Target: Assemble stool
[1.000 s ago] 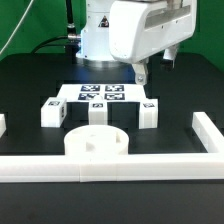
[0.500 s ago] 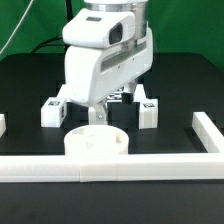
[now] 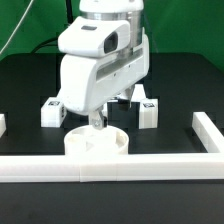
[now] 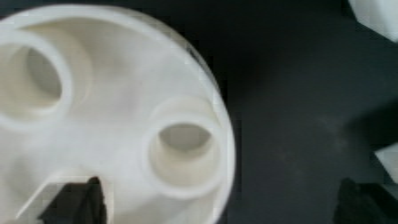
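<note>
Low at the middle of the exterior view: the tool [image 3: 98, 124], parted wide, nothing gripped. Hanging just above the seat disc [image 3: 97, 146], toward its 12 o'clock edge; touching or not, cannot tell. Same story from the wrist view: dark fingertips [image 4: 75, 201] far apart, one over the white top of the seat disc, the other out over the black table, the rim running between them. Two round sockets [image 4: 183, 143] standing up from that top face, one close to the rim, one further in. At the wrist picture's edge, a white scrap [image 4: 384, 165], too cropped to name.

Outward from the seat disc in the exterior view: a leg block [image 3: 52, 112] at 10 o'clock and a second leg block [image 3: 149, 111] at 2 o'clock, both standing on the table, near the disc but apart from it, black-and-white tags showing. Above, toward 12 o'clock, the bulky white arm [image 3: 100, 60], covering whatever lies behind it.

Underneath everything, the table [image 3: 185, 90]: flat, matte, black. Fenced at 6 o'clock by a long white front rail [image 3: 150, 170], at 3 o'clock by a side rail [image 3: 207, 128] running back from the corner, at 9 o'clock by a short white stub [image 3: 2, 122] at the frame's edge.

Beyond the table, a green backdrop [image 3: 190, 25]; at 11 o'clock, a thin dark cable [image 3: 14, 35] drooping across it.
</note>
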Controlling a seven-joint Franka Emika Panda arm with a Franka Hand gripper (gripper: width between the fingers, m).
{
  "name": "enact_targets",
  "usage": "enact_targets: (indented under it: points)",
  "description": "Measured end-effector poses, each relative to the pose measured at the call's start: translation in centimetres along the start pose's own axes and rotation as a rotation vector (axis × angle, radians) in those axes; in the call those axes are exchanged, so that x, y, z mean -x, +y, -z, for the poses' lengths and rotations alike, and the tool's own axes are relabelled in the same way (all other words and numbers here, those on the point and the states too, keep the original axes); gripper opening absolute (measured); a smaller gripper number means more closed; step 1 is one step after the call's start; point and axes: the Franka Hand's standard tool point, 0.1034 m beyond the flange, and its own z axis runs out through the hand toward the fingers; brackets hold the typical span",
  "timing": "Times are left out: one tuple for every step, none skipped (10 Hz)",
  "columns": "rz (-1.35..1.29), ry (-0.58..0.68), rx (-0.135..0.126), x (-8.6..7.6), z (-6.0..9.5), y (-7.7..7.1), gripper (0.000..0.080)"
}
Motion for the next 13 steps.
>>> enact_targets:
  points:
    - [0.000,0.002,0.001,0.0,-0.4,0.0,0.0650]
    - [0.000,0.002,-0.001,0.0,-0.8,-0.1,0.0650]
    - [-0.002,-0.001,-0.007,0.2,-1.2,-0.2,0.0650]
    - [-0.004,-0.003,-0.011,0.4,-1.5,-0.2,0.0650]
    - [-0.007,-0.005,-0.014,0.6,-1.7,-0.2,0.0650]
    - [-0.008,-0.006,-0.016,0.7,-1.9,-0.2,0.0650]
    - [-0.010,-0.008,-0.019,0.9,-2.1,-0.2,0.0650]
    - [-0.011,-0.009,-0.021,1.0,-2.2,-0.3,0.0528]
    - [-0.011,-0.009,-0.021,1.0,-2.2,-0.3,0.0528]
    - [-0.011,-0.009,-0.022,1.0,-2.2,-0.3,0.0389]
    - [-0.011,-0.009,-0.021,1.0,-2.2,-0.3,0.0314]
    - [-0.011,-0.009,-0.022,1.0,-2.2,-0.3,0.0314]
    - [-0.011,-0.009,-0.022,1.0,-2.2,-0.3,0.0314]
